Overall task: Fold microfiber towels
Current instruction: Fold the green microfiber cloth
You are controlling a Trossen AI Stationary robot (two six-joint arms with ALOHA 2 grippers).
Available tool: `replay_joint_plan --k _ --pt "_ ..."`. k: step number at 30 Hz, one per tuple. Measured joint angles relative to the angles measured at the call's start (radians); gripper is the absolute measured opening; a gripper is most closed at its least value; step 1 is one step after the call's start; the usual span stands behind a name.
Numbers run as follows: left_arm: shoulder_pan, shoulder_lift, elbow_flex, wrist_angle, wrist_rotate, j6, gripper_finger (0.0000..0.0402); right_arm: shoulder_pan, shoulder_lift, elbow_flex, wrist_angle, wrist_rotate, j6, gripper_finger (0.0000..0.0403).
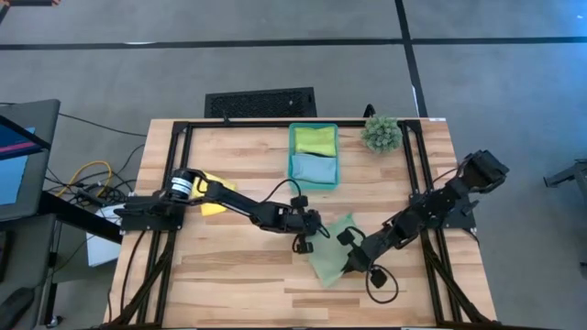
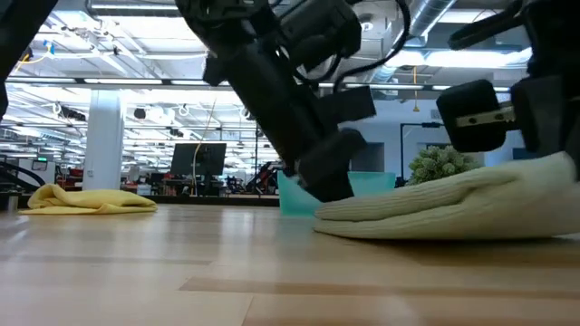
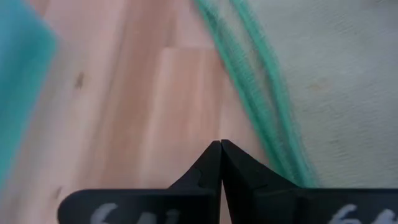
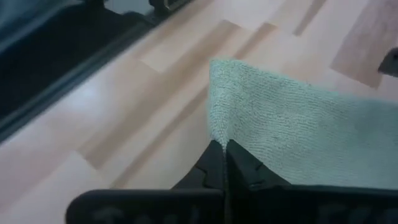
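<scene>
High view: pale green towel (image 1: 332, 255) lies at table centre, toward five o'clock; left gripper (image 1: 305, 240) at its nine o'clock, right gripper (image 1: 353, 258) at its three.

Left wrist: jaws closed, empty, beside the hem; it may pin nothing.

Right wrist: jaws pinch the towel edge; a thin bite could slip when lifted.

I am working in a large open-plan lab or office hall. My wooden table (image 1: 229, 284) stands on a grey concrete floor (image 1: 275, 55) marked with dark lines. Level across the tabletop, I see a high ceiling with exposed ducts (image 2: 435, 14) and strip lights, white columns (image 2: 106, 136), and distant desks with monitors (image 2: 201, 156).
</scene>
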Motion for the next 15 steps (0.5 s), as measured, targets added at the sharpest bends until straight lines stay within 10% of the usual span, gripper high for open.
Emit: replay_joint_plan --k 15 --pt "-0.005 0.072 0.002 0.222 0.132 0.081 0.0000 -0.082 -0.125 0.001 -0.049 -0.027 0.052 0.0016"
